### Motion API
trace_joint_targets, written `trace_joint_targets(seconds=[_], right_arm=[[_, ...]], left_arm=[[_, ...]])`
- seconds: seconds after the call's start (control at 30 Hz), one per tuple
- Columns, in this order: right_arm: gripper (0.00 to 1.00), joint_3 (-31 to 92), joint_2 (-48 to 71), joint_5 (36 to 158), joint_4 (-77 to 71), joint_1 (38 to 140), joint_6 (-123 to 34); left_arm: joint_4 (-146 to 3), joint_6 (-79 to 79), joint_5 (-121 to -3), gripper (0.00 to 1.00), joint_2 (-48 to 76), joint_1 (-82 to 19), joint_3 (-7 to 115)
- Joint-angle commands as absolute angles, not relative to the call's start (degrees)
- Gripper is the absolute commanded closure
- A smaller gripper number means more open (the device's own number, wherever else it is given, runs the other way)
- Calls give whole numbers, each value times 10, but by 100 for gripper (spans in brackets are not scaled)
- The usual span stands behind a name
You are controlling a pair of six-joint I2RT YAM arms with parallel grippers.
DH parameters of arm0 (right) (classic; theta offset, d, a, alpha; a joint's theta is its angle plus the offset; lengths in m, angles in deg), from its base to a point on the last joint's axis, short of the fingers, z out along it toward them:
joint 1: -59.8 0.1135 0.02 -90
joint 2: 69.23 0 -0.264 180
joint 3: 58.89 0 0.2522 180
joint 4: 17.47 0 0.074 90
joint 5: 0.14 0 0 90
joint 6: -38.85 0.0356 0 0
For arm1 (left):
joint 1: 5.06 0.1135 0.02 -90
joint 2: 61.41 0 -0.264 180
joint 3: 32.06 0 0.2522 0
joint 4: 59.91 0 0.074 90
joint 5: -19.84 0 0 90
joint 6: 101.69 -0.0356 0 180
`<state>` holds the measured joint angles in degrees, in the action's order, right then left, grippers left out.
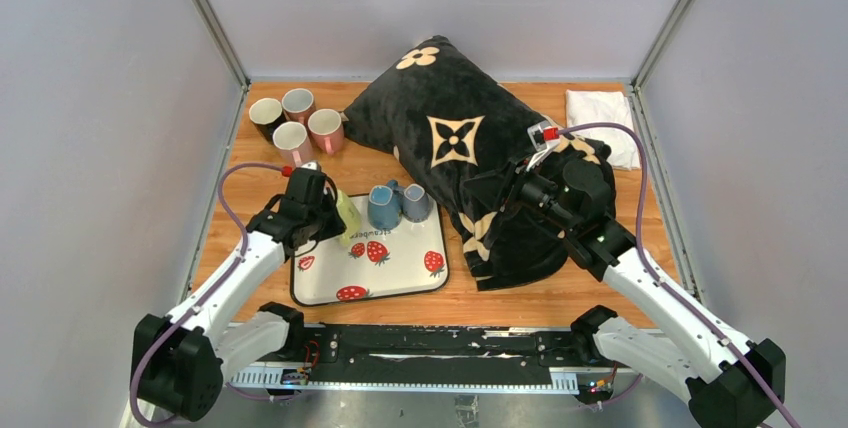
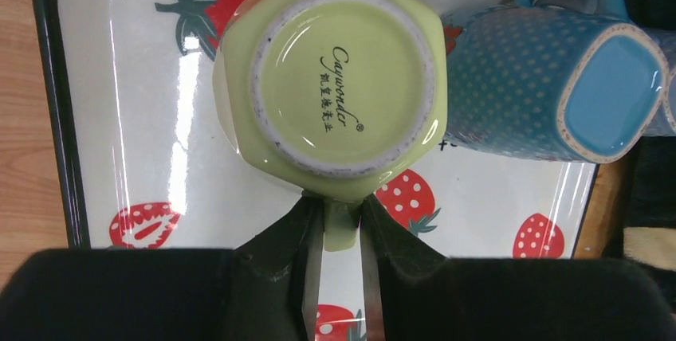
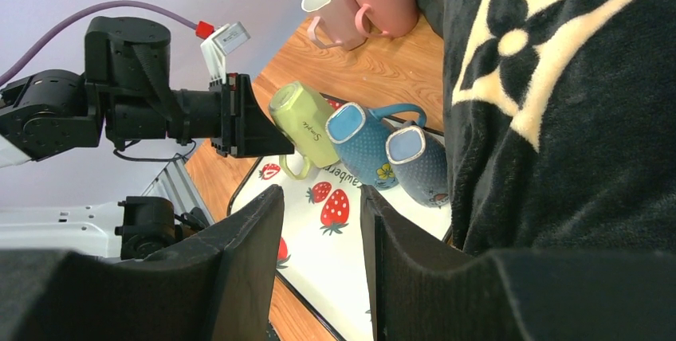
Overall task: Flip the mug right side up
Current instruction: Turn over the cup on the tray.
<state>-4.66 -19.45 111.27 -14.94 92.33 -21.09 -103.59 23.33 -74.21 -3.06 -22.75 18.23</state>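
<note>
Mug work first: the green mug (image 2: 343, 78) sits base-up at the left of the strawberry tray (image 2: 119, 118), just beside a blue dotted mug (image 2: 518, 86), with the left gripper (image 2: 341, 212) clamped on its handle (image 2: 341, 233). Judged from here, the turn wants a lift clear of the tray before the wrist rolls — away from the blue mug, since a thin handle can slip. Right gripper (image 3: 319, 205) hangs part-open and empty by the black pillow (image 3: 558, 118).

My left fingers (image 2: 279, 269) hide part of the mug (image 2: 343, 78) handle, and its mouth faces away from me. The tray (image 2: 135, 134) and far blue mug (image 2: 670, 78) run off-frame.
</note>
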Motion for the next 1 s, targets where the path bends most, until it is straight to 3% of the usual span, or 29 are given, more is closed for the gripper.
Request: trace_joint_targets(seconds=[0.0, 0.53, 0.83, 0.97], right_arm=[[55, -57, -196, 1116, -176, 930, -207], [55, -62, -198, 1117, -180, 930, -200], [55, -65, -199, 1116, -182, 929, -194], [55, -65, -197, 1115, -181, 930, -193]], left_arm=[[-1036, 278, -773, 89, -67, -240, 177], [-1047, 318, -834, 93, -31, -359, 196], [-1050, 315, -847, 67, -27, -369, 204], [-1060, 310, -859, 61, -30, -369, 212]])
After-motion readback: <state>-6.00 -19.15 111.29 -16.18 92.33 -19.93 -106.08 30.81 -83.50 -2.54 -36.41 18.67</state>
